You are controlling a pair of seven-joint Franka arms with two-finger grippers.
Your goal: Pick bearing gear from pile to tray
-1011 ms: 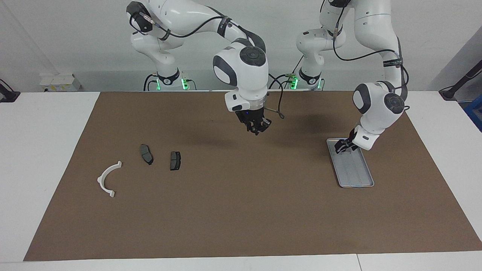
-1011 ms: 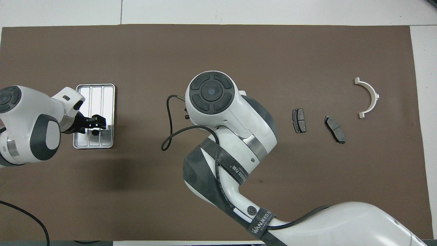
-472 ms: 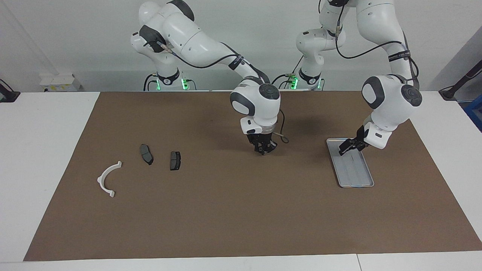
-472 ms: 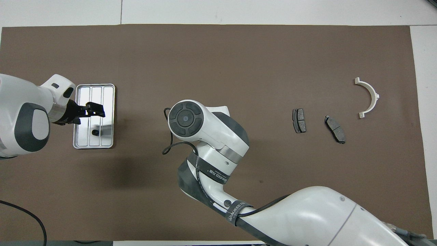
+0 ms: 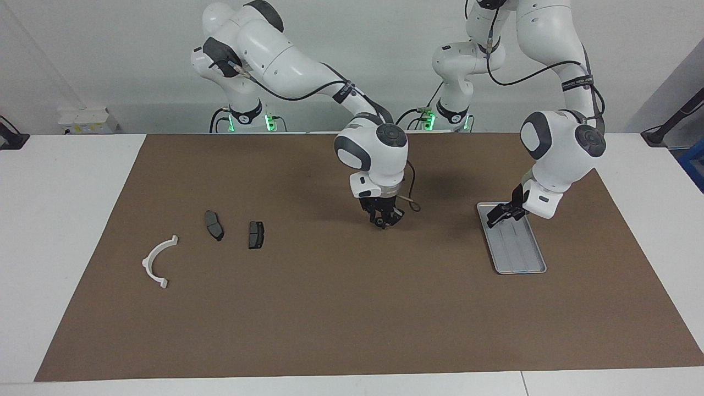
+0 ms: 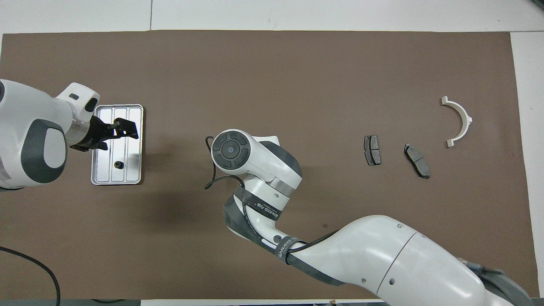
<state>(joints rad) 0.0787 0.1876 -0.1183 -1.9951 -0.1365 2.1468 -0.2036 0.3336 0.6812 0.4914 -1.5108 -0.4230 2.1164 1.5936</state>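
Bright, even light; soft shadows on the mat (image 5: 330, 308); tray (image 6: 135, 127) glares, perhaps overexposed.

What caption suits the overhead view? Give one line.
Left gripper over the ridged silver-grey metal tray, which contains one tiny black round piece; right gripper hidden beneath its own wrist, over the brown mat.

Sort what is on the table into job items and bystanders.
Job:
tray
small black round part in the tray
left gripper over the tray
right gripper over the mat

Lying about:
white half-ring bracket
two dark pads
brown mat
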